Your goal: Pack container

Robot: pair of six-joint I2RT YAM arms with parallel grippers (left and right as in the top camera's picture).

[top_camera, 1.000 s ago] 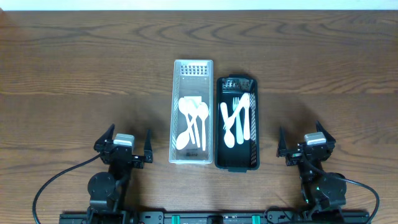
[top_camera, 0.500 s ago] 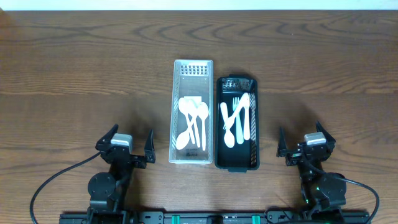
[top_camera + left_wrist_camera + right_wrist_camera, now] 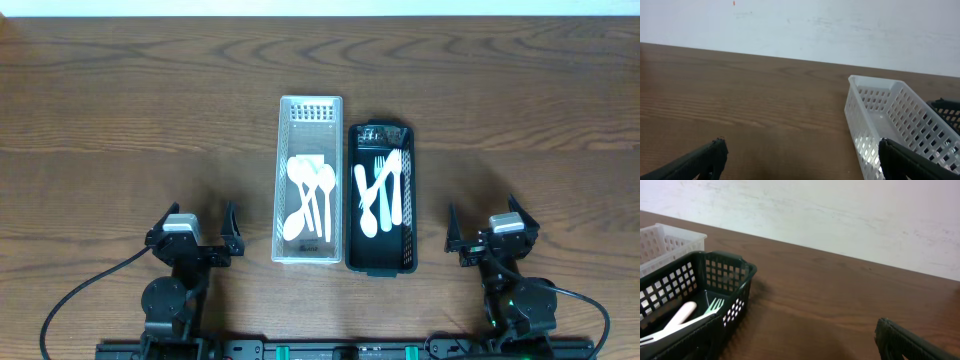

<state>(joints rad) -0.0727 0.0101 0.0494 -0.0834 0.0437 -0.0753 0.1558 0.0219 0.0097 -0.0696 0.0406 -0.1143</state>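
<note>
A white slotted container (image 3: 308, 120) stands mid-table with white spoons (image 3: 310, 195) in it. Touching its right side is a black slotted container (image 3: 380, 262) that holds white forks and spoons (image 3: 380, 195). My left gripper (image 3: 192, 230) rests open near the front edge, left of the white container (image 3: 890, 115), with only bare wood between its fingers (image 3: 715, 152). My right gripper (image 3: 488, 226) is open too, right of the black container (image 3: 715, 275), in which a white fork (image 3: 702, 311) shows. Its left finger is lost against the dark basket in the right wrist view.
Brown wooden table (image 3: 120, 120) all round the two containers. A white wall (image 3: 800, 25) runs behind the far edge. The arm bases and cables (image 3: 90, 285) sit at the near edge.
My left gripper has shifted and turned slightly to the left. The right arm and both containers have not moved.
</note>
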